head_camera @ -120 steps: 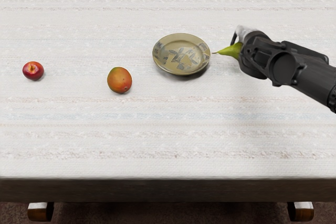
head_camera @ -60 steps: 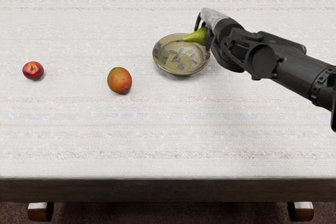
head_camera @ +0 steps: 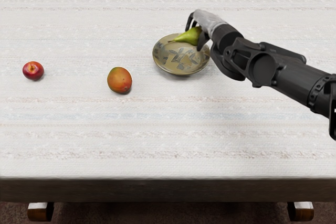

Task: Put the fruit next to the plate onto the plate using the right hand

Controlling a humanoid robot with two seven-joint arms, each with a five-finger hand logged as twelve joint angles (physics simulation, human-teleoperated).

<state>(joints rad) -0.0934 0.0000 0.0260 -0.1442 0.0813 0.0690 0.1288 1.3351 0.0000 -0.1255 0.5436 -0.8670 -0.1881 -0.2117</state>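
Pear (head_camera: 189, 36) over plate (head_camera: 167, 64), mango (head_camera: 119, 80), apple (head_camera: 33, 70) leftward

The black right arm (head_camera: 283, 74) extends in from the right. Its grey five-finger hand (head_camera: 206, 24) clasps a green pear (head_camera: 189, 36).

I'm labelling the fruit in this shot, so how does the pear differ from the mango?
The pear is green and tapers to a narrow end pointing left; the mango is orange-red and rounded. The pear is gripped by the right hand over the far side of the plate; the mango lies free on the table, left of the plate. Both are whole fruit.
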